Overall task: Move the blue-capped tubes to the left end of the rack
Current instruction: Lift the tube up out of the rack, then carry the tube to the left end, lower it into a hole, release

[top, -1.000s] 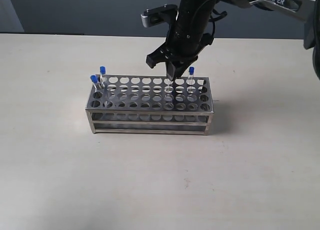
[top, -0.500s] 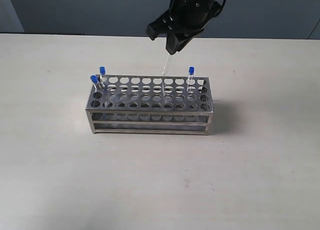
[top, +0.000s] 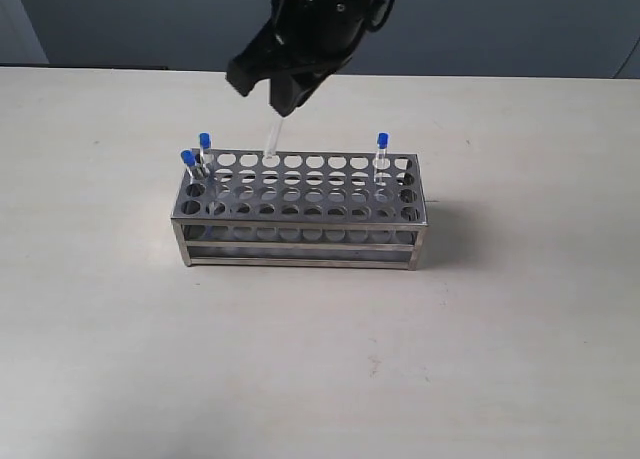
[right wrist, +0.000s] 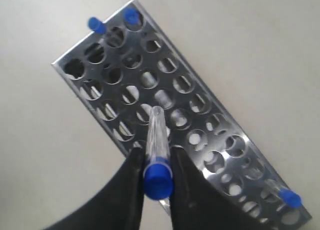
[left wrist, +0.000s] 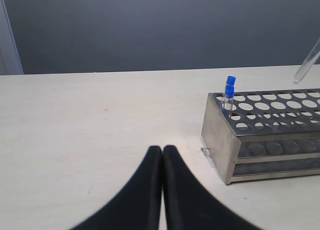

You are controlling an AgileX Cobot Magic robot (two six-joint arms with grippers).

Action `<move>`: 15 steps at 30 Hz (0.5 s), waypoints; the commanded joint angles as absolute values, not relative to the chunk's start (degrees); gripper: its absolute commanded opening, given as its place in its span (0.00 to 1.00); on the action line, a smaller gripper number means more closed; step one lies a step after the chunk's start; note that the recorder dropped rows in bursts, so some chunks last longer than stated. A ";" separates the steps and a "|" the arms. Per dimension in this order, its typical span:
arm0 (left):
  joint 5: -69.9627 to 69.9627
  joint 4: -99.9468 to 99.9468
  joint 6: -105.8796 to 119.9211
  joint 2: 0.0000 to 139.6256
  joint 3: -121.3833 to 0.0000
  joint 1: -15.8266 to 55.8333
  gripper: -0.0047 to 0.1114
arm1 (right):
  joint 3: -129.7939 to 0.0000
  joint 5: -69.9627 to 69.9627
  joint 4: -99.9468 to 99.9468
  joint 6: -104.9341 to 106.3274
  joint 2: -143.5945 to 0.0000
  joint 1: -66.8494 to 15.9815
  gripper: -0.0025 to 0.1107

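I counted four blue-capped tubes and one rack (top: 300, 241), which sat on the worktop (top: 120, 329) with its long side facing the exterior camera. My right hand (top: 283, 101) was closed on the held tube (top: 272, 141) at its cap end, with the blue cap up between the fingers. The tube's long axis ran nearly upright with a slight lean, and its clear rounded tip pointed down at the rack. That tip hung just over the back row, left of the middle; from the left wrist camera it looked clear of the top plate. The other three stood upright in their holes, caps up. The near tube (top: 188, 160) and the far tube (top: 205, 141) stood close together at the left end. The right tube (top: 382, 147) stood alone in the back row near the right end. My left hand (left wrist: 162, 150) had its fingers pressed together on nothing, and it was well above the worktop, off the rack's left end.
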State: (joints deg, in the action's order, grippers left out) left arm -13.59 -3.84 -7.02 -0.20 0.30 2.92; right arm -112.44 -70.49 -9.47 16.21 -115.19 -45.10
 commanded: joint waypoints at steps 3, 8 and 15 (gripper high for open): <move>-13.24 -3.90 -7.06 0.00 0.00 3.54 0.05 | -112.43 -69.96 -10.71 18.19 -114.93 -47.11 0.02; -13.24 -3.90 -7.06 0.00 0.00 3.54 0.05 | -116.43 -69.96 -13.39 19.77 -117.99 -47.75 0.02; -13.24 -3.90 -7.06 0.00 0.00 3.54 0.05 | -123.39 -69.96 -14.88 19.94 -123.77 -48.67 0.02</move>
